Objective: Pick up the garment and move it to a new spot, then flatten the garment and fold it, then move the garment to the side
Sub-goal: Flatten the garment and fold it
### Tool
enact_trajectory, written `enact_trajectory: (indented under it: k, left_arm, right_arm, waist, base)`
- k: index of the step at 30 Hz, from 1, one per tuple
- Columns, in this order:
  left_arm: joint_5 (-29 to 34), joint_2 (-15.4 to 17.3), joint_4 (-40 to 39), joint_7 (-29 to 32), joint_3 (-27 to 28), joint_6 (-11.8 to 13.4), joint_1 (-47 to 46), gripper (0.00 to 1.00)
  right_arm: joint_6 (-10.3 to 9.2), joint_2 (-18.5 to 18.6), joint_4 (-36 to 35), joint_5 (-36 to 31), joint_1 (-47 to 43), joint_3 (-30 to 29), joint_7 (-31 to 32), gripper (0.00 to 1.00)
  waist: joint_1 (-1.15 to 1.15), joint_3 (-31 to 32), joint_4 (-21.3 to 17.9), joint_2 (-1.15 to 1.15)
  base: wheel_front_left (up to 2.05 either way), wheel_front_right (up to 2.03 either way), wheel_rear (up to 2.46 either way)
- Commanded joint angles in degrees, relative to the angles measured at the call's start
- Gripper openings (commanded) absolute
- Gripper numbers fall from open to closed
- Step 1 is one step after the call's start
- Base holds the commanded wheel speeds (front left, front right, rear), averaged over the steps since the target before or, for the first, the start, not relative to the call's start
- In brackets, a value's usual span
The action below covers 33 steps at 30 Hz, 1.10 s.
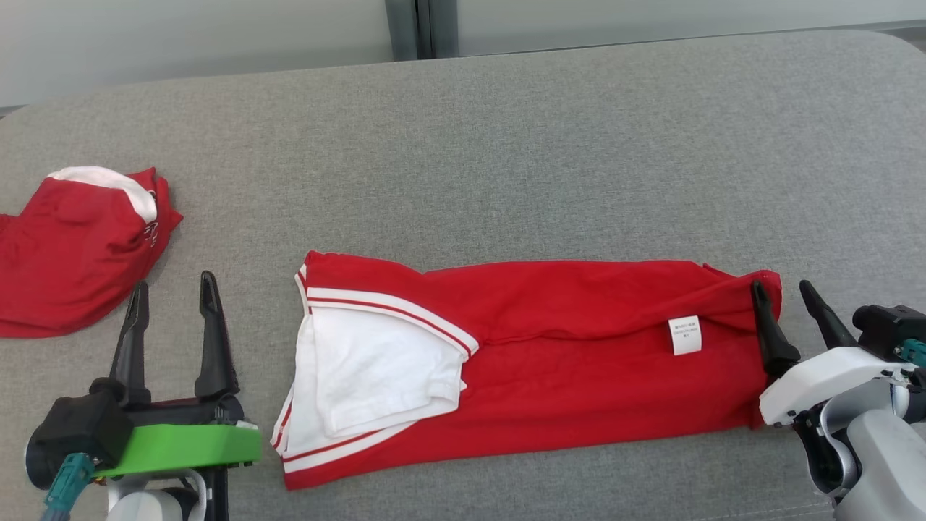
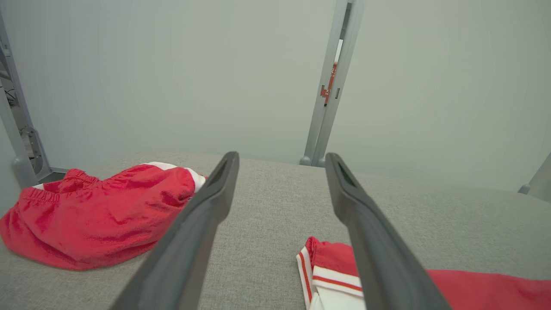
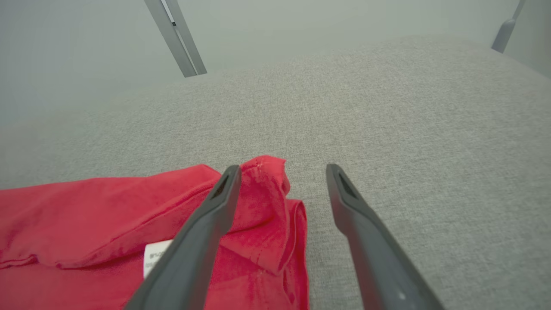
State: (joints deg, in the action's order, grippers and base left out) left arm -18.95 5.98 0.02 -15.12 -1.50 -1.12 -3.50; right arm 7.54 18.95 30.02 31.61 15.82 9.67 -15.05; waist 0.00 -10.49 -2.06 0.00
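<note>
Your L gripper stood spread, folded red/white garment right of it, R gripper spread at its wrinkled end, grey woven surface beneath.

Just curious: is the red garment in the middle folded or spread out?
Folded: the red garment lies as a long band, one layer lapped over another.
</note>
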Motion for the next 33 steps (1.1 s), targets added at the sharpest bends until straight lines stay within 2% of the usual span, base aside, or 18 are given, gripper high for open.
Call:
enact_trajectory:
  k: [1,5,11,12,13,14,22,33]
  left_arm:
    - [1.8,-0.8,-0.2,0.0,1.8,-0.6,0.9,1.00]
    - [4.8,-2.3,0.3,0.0,5.1,-2.0,0.9,1.00]
    - [8.4,-2.9,1.2,0.0,7.1,-3.2,1.4,1.00]
    - [8.6,-3.0,1.5,0.0,7.2,-3.3,1.6,1.00]
    - [8.8,-3.0,1.6,0.0,7.5,-3.4,1.8,1.00]
    - [9.0,-3.0,1.8,0.0,7.8,-3.5,1.8,1.00]
    - [8.2,-3.1,3.2,0.0,8.2,-3.2,2.5,1.00]
    - [7.9,-3.1,4.0,0.0,8.3,-3.2,3.5,1.00]
  right_arm:
    - [-0.11,-0.2,1.7,0.6,1.1,0.5,-0.2,1.00]
    - [-0.11,-1.2,6.4,1.8,2.4,1.4,-0.2,1.00]
    - [-0.10,-2.6,11.7,3.3,2.5,3.8,-0.2,1.00]
    - [-0.10,-2.8,12.4,3.7,2.4,4.4,-0.2,0.96]
    - [-0.10,-3.0,13.0,4.3,2.3,5.3,-0.2,0.30]
    - [-0.09,-3.1,13.0,4.7,2.4,5.7,-0.1,0.00]
    - [-0.12,-1.3,11.8,5.9,3.7,4.7,-0.1,0.00]
    - [-0.11,5.3,10.1,3.1,2.9,-4.9,-0.2,0.00]
  waist:
    - [0.00,-0.1,0.3,0.00]
    - [0.00,-0.2,0.8,0.00]
    - [0.00,-0.1,1.3,0.00]
    - [0.00,0.0,1.3,0.00]
    - [0.00,0.1,1.3,0.00]
    - [0.00,0.1,1.2,0.00]
    - [0.00,0.9,0.4,0.00]
    - [0.00,3.0,0.0,0.00]
  base:
    - [0.00,0.00,0.00]
    - [0.00,0.00,0.00]
    - [0.00,0.00,0.00]
    - [0.00,0.00,0.00]
    - [0.00,0.00,0.00]
    - [0.00,0.00,0.00]
    - [0.00,0.00,0.00]
    - [0.00,0.00,0.00]
